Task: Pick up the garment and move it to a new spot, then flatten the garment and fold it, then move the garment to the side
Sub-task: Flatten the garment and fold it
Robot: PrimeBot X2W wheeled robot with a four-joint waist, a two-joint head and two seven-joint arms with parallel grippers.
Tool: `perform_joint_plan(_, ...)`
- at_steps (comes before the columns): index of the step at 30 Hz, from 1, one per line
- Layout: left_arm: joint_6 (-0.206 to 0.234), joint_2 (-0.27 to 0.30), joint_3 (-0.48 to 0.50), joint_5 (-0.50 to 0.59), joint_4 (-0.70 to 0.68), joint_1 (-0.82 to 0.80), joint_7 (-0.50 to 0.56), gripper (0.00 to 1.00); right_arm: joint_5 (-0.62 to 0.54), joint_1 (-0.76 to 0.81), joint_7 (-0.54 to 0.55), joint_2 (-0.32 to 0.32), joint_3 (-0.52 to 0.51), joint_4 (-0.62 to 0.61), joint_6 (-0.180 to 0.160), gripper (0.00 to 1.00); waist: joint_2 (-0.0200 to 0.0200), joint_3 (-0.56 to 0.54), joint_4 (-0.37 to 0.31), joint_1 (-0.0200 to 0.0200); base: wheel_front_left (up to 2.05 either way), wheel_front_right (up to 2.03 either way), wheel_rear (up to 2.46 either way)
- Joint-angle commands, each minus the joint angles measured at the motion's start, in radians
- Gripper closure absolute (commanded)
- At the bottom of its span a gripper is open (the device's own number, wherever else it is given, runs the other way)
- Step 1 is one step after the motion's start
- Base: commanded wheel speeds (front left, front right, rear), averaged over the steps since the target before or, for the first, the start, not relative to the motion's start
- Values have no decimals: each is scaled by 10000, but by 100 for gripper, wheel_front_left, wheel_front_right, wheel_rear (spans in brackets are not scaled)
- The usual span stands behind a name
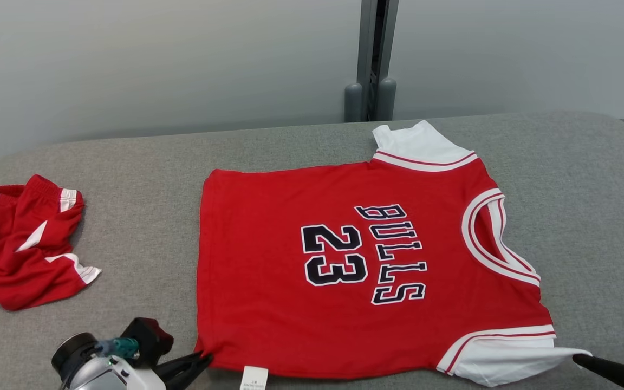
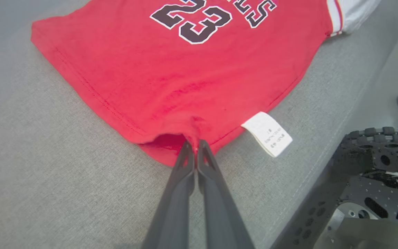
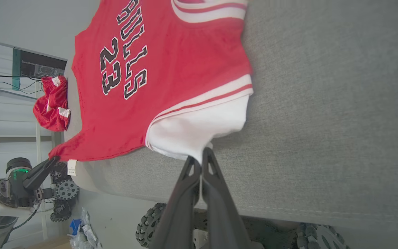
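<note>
The jersey lies flat on the grey cushion, its long axis along the near edge. The left gripper has its jaws pinched on the near hem corner. The right gripper has its jaws pinched on the near white sleeve, so the cloth extends away from both toward the far edge.

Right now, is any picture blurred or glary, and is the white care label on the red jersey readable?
Head view: even soft light, red jersey lettering sharp. Left wrist view: edges bend, white care label print too small to read. Right wrist view: turned sideways, white shoulder panel bright, no glare.
</note>
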Motion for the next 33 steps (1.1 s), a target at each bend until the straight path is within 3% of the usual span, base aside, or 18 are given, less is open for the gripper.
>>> perform_joint_plan(1,80,27,125,-274,9,58,70,100,48,-169,-107,68,0,15,3,100,-1,24,-15,0,0,0,0)
perform_joint_plan(8,414,-242,949,-2140,84,207,468,100,226,-1069,-614,359,42,398,5,100,-1,199,-46,0,0,0,0)
perform_joint_plan(15,977,-769,1584,-3157,391,-50,529,100,144,-2095,-1072,697,256,993,3,100,-1,538,10,0,0,0,0)
perform_joint_plan(23,1155,-1375,1717,-3062,1037,-612,241,100,-208,-3270,-1567,1130,479,1843,5,100,-1,933,137,0,0,0,0)
perform_joint_plan(33,986,-1953,1641,-2706,1929,-1160,-274,100,-644,-4267,-2026,1544,564,2456,5,100,-1,1260,296,0,0,0,0)
